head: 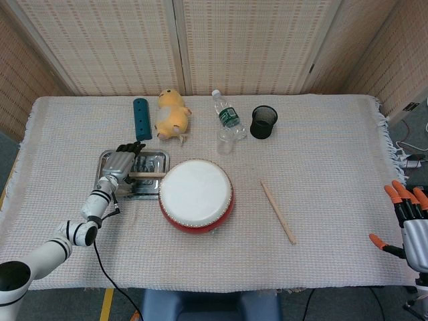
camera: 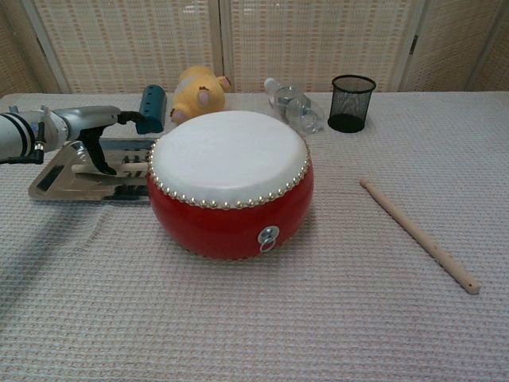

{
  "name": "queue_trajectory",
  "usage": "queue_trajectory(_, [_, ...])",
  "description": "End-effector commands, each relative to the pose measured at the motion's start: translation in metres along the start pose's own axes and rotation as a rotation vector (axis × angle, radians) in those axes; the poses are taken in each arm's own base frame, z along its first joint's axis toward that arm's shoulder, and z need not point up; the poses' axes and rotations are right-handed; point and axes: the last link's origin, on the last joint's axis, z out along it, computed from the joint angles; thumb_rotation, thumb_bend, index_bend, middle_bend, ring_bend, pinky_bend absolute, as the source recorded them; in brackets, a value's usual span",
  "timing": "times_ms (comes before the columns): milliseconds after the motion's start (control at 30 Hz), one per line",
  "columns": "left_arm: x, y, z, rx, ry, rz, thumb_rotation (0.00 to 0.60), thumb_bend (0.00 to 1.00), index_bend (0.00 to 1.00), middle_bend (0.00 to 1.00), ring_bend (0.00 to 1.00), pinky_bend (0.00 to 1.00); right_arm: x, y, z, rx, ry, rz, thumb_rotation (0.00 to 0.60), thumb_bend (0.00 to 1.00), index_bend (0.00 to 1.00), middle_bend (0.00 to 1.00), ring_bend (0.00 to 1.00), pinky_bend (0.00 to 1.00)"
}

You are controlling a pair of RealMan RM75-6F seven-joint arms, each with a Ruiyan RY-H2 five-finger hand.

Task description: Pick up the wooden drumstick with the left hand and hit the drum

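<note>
No lettering can be read anywhere; the clear plastic water bottle (head: 227, 122) lying on its side has a green label, but its print is too small to make out. There are two wooden drumsticks: one (head: 146, 174) lies flat in the shallow metal tray (head: 155, 156) just left of the red drum with the white skin (head: 196, 194), the other drumstick (head: 277, 210) lies on the woven cloth to the drum's right, well apart from it. The left hand (head: 121, 164) hovers over the tray, fingers spread apart and pointing mostly forward, holding nothing. The right hand (head: 409, 225), orange-tipped, sits at the table's right edge with fingers apart. Along the back: one teal perforated block (head: 141, 118), one yellow plush toy (head: 171, 114), one black mesh cup (head: 264, 122).
</note>
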Motion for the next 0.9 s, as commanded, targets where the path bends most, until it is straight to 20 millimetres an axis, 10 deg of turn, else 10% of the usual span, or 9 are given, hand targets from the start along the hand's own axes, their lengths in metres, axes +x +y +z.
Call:
queue_trajectory(33, [0.001,-0.001,-0.001,0.003,0.005,-0.005,0.600,0.17,0.00,0.00,0.00,0.00,0.000,0.000,0.000,0.001,0.001,0.001,0.600,0.06,0.00,0.00,0.00,0.00])
queue_trajectory(467, [0.027,-0.027,-0.039,0.036,0.182,-0.181,0.600,0.23,0.02,0.02,0.00,0.02,0.003,0.003,0.000,0.002,-0.001,0.012,0.600,0.06,0.00,0.00,0.00,0.00])
queue_trajectory(900, [0.013,-0.085,-0.156,0.177,0.359,-0.163,0.600,0.33,0.23,0.17,0.08,0.08,-0.003,0.003,0.005,0.039,-0.057,0.091,0.600,0.06,0.00,0.00,0.00,0.00])
